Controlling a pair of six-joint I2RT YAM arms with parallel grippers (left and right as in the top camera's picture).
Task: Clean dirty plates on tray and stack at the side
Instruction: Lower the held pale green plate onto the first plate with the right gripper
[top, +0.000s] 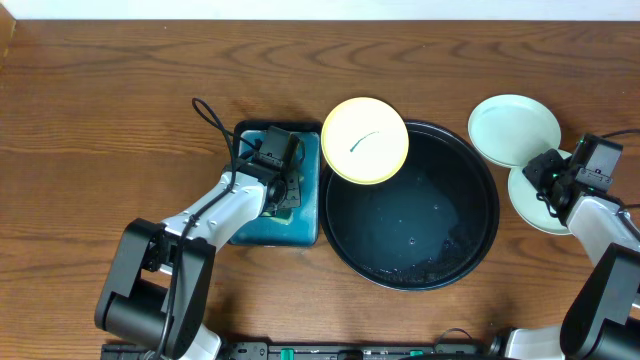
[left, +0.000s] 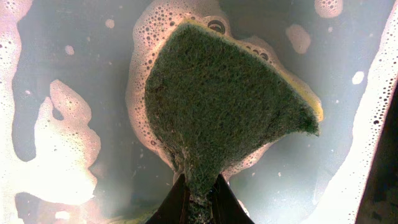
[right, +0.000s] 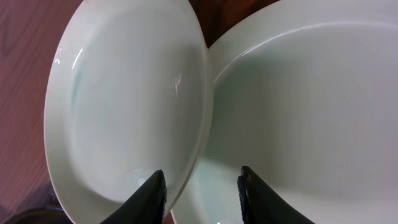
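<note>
Left gripper (left: 199, 190) clamped on corner of green sponge (left: 224, 106), over suds in teal sponge dish (top: 300, 238). Risk: thin pinch, sponge may twist out under scrub load.
Yellow plate (top: 365, 140), teal smear on it, perched across tray (top: 420, 225) top-left rim. A push could tip or skate it.
Far mint plate (top: 515, 128) and near mint plate (top: 530, 212) right of tray, edges overlapping.
Right gripper (right: 202, 193) jaws apart astride the overlapping rim, nothing held. Closing could drag both.

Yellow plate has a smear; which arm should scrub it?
Left. The left gripper holds the sponge in the teal dish beside the yellow plate; the right gripper is across the tray at the mint plates.
</note>
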